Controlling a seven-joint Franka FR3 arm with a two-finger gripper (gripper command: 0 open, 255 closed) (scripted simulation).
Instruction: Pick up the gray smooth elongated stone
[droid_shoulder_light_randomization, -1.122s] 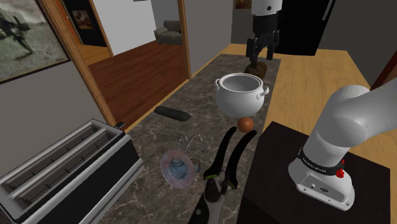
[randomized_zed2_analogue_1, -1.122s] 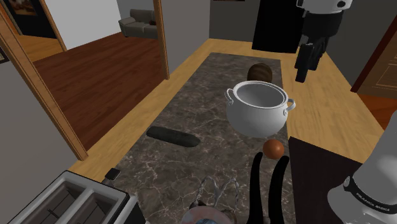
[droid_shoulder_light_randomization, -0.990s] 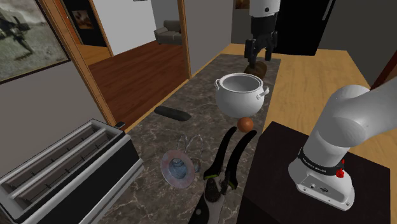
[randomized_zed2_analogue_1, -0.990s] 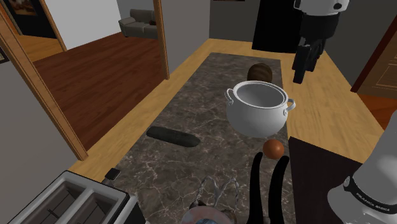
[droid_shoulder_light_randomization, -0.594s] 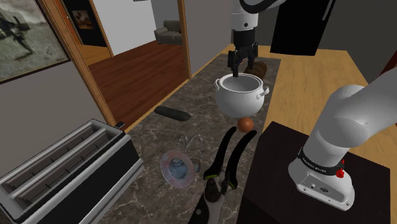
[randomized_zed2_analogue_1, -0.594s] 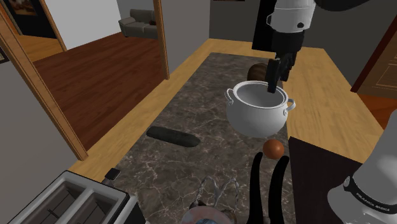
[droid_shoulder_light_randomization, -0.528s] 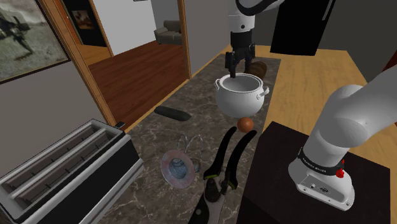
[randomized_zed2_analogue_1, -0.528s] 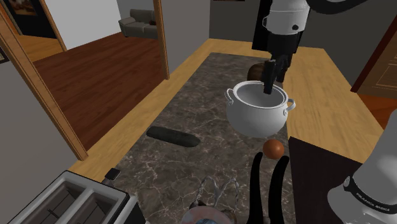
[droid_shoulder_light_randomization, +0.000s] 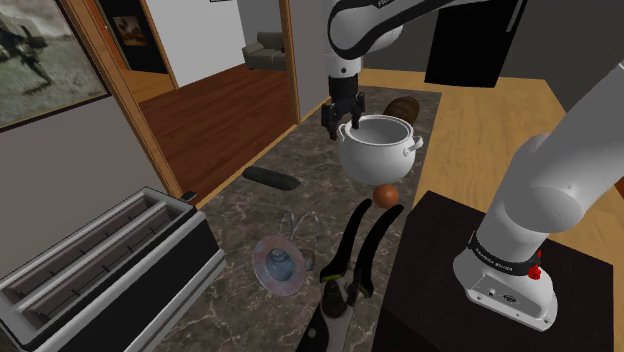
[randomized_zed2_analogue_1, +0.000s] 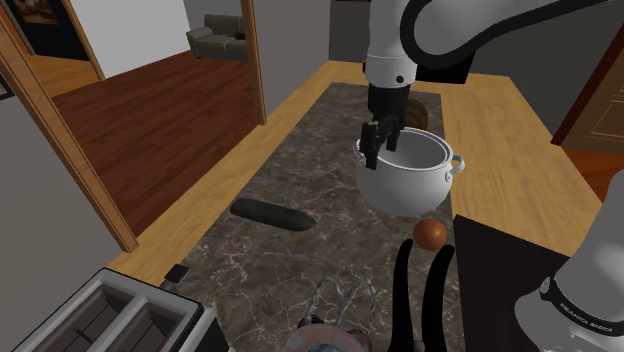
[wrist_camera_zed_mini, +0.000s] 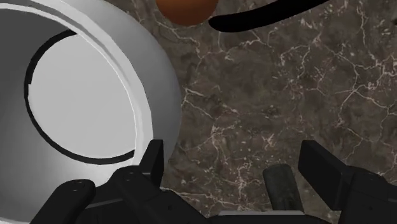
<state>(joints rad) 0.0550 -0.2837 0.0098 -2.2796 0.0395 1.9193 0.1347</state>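
Observation:
The gray elongated stone lies flat on the dark marble counter, near the edge that faces the doorway. My gripper hangs just beside the white pot, on the shoulder view's left of its rim. It is well beyond the stone, up and to the right of it in that view. In the wrist view the gripper is open over the marble, with the end of the stone showing below between its fingers, and the pot is close by one finger.
An orange ball sits in front of the pot. Black-handled shears, a round glass lid and a toaster are nearer the stand. A brown object lies behind the pot. The counter edge drops to a wooden floor.
The gripper has swung from the counter's far end, across the pot, towards the shoulder view's left and lower, ending beside the pot's rim. The stone has not moved.

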